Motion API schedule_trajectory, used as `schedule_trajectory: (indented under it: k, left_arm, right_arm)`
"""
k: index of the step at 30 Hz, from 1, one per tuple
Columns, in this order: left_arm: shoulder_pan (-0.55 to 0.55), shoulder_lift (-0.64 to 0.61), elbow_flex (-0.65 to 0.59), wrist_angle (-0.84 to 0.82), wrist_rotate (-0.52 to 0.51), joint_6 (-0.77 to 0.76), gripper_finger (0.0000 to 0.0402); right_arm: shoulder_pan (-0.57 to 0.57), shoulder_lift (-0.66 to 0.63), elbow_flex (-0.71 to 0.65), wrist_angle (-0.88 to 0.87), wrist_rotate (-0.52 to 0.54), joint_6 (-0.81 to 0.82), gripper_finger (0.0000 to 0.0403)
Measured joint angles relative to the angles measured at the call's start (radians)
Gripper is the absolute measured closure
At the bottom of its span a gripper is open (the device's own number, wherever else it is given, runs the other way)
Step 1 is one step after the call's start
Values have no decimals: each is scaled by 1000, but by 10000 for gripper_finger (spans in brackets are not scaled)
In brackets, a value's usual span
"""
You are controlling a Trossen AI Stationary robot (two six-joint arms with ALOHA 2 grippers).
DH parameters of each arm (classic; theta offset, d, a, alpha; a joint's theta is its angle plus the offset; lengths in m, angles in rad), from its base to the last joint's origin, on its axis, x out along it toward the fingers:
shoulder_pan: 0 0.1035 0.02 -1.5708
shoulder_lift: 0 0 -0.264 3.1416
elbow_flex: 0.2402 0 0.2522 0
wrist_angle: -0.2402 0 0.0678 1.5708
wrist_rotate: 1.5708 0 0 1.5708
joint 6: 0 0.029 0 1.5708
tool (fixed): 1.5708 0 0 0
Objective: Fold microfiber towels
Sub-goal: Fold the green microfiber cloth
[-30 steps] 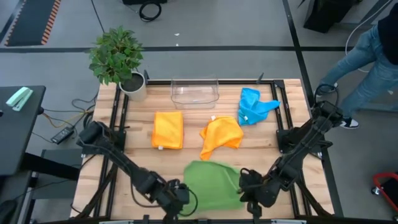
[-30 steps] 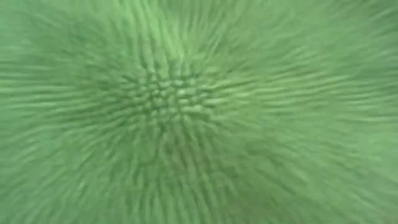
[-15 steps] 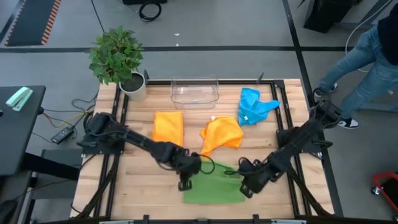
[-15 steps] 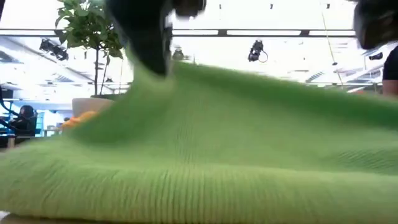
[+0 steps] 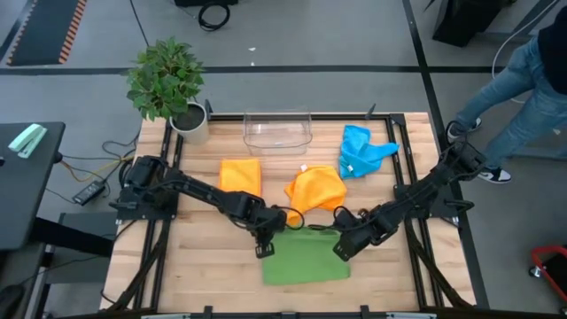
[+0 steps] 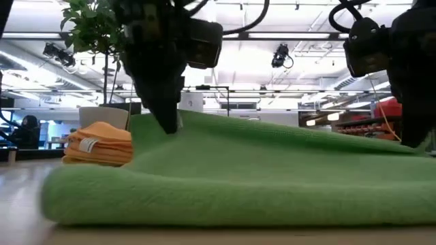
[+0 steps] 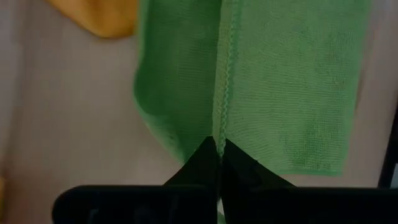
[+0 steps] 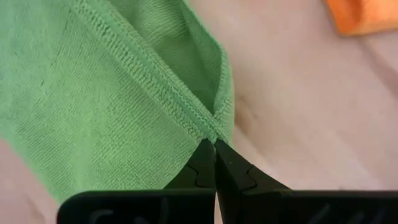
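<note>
Green towel (image 5: 304,260): lies at the near middle of the wooden table (image 5: 199,248), doubled over once, its upper layer carried across toward the far edge. Left gripper (image 5: 268,236): pinched tight on the far left corner of that upper layer, hem seam running straight out from between the fingertips in its wrist view. Right gripper (image 5: 344,242): likewise pinched tight on the far right corner, the stitched edge caught at the very tips. Seen level across the table, the held edge stands a little raised above the lower layer, so the half-fold looks laid over but not yet let go. Step in hand, as I judge it: first fold of the green cloth, corners being matched to the edge below. Next move calls for lowering both corners flush, both claws opening together, then a second fold across. Folded orange towel (image 5: 239,184): flat, at the left of centre, apparently done. Second orange towel (image 5: 314,193): crumpled, just beyond the green one, near the grippers. Blue towel (image 5: 361,151): bunched at the far right. Clear plastic bin (image 5: 277,131): far centre. Potted plant (image 5: 168,84): far left corner. Person (image 5: 530,84): standing beyond the table's right side.
</note>
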Motion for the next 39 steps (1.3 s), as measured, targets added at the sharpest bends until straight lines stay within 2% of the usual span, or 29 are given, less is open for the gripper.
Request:
schedule_trajectory:
  k: [8,12,15,22,26,29,32,36,39]
  left_arm:
    - [40,0,-1,-5,-1,25,380]
    - [47,0,-1,-3,-7,48,367]
    - [48,0,-1,-2,-9,59,331]
    - [81,-7,-1,-11,-25,50,209]
    - [92,-57,0,-32,-42,-9,169]
    - [64,-112,0,-5,-82,-66,168]
    - [-40,-130,4,125,-143,-75,184]
    - [-196,-9,1,305,-170,-24,230]
    - [-241,79,0,413,-176,-20,281]
  right_arm:
    - [-26,0,0,-13,107,30,401]
    - [-25,0,0,-10,115,37,401]
    - [-25,0,0,-9,107,44,401]
    - [-25,0,0,-6,102,46,401]
    - [-25,-2,0,-6,96,64,401]
    - [-25,-10,0,-6,94,72,401]
    - [-25,-19,1,-4,94,73,401]
    - [-25,-24,1,2,78,73,401]
    - [-25,-24,1,26,73,73,401]
